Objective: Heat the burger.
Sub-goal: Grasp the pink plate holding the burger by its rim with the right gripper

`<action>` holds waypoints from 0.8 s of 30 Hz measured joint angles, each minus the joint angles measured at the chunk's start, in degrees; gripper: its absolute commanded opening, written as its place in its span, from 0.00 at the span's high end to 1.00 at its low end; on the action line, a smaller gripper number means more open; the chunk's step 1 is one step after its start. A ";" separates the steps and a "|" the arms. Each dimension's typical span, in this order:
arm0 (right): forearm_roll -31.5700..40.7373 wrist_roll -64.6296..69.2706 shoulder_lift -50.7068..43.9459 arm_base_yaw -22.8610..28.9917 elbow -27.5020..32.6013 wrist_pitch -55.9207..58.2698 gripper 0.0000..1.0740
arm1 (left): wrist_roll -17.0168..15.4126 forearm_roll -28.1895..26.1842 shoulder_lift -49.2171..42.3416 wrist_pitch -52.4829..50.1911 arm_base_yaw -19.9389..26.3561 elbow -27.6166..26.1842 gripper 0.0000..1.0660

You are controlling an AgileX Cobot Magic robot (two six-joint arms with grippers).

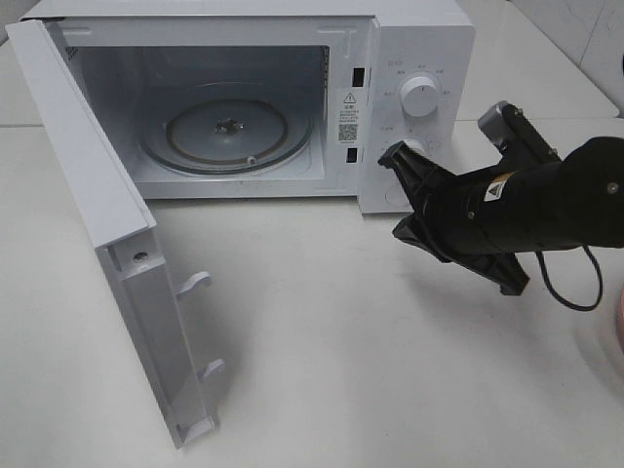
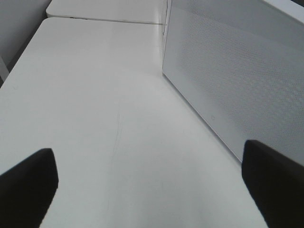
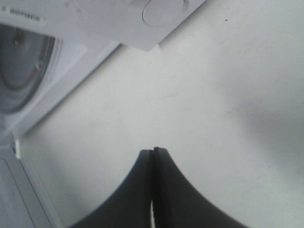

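Currently right end effector (image 3: 153, 151) pinched together, empty, near open microwave (image 1: 419, 39); left end effector (image 2: 147, 149) spread wide.

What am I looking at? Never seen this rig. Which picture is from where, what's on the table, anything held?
A robot with two arms, each ending in a two-fingered hand. The wide picture comes from a camera mounted high: a white microwave stands on a white table, door swung open, glass turntable bare. The other two come from cameras on the wrists. The right hand is shut on nothing, in front of the microwave's control panel. The left hand is open and empty, over the table beside the microwave. No burger shows in any picture.
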 measured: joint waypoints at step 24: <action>-10.37 -35.87 -13.24 0.00 -0.11 37.87 0.92 | 0.00 0.00 0.00 0.00 0.00 0.00 0.05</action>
